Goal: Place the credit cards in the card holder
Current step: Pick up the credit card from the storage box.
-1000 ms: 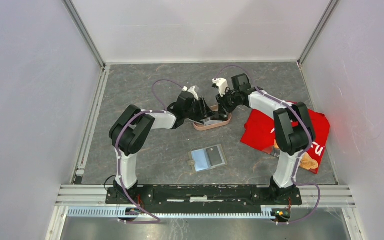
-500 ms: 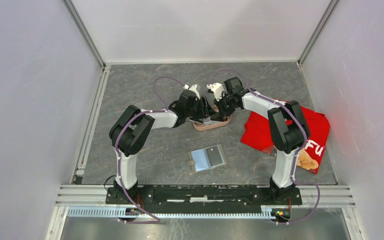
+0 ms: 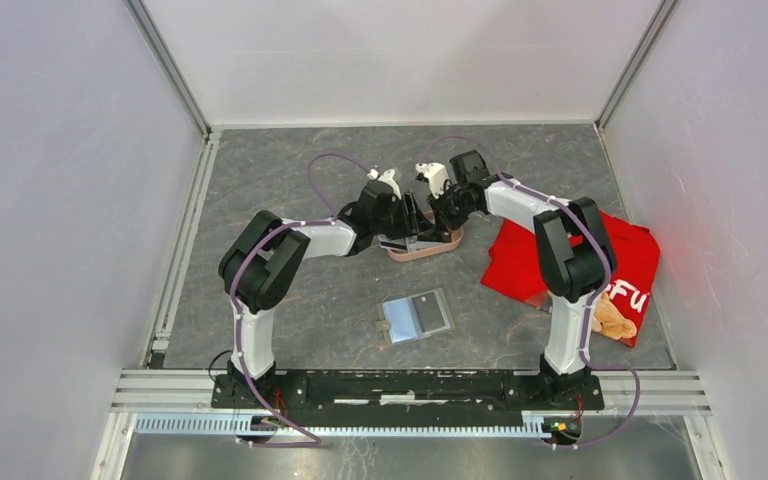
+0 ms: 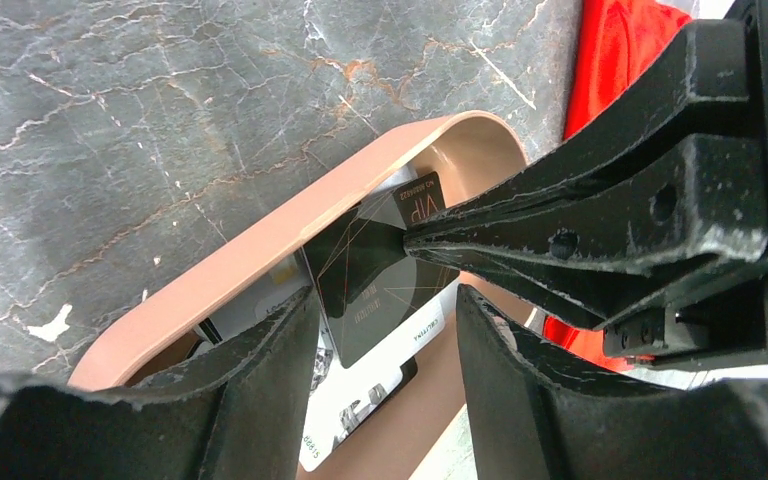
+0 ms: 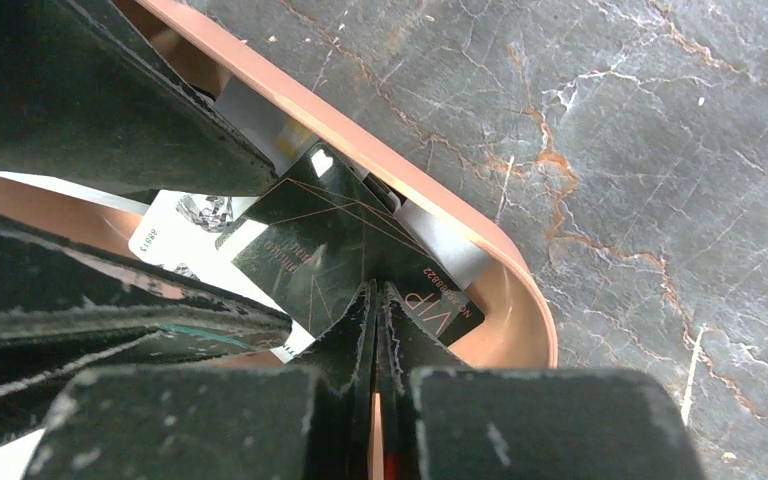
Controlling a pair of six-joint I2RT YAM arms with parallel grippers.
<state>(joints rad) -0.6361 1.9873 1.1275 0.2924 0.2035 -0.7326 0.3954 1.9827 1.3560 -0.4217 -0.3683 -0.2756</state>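
Observation:
The credit cards lie in a pink oval tray [image 3: 447, 243] at the back middle of the table. A dark card marked VIP [image 4: 360, 262] [image 5: 305, 250] lies on the other cards in the tray, and my right gripper [image 5: 375, 292] [image 3: 438, 212] is shut, its tips against the card's face. My left gripper [image 4: 385, 297] [image 3: 409, 216] is open, its fingers either side of that card's lower end. Under it lie a white card [image 4: 375, 395] [image 5: 172, 225] and a silvery card [image 5: 442, 245] against the tray wall. The card holder [image 3: 415, 317] lies unfolded on the table, nearer the arms' bases.
A red cloth [image 3: 526, 258] lies to the right of the tray, under the right arm. A small tan soft toy [image 3: 615, 322] rests at the cloth's near right edge. The tray's rim [image 4: 260, 235] curves round both grippers.
My right gripper has shut against the dark card and moved down a little. My left gripper's jaws have widened slightly around the same card.

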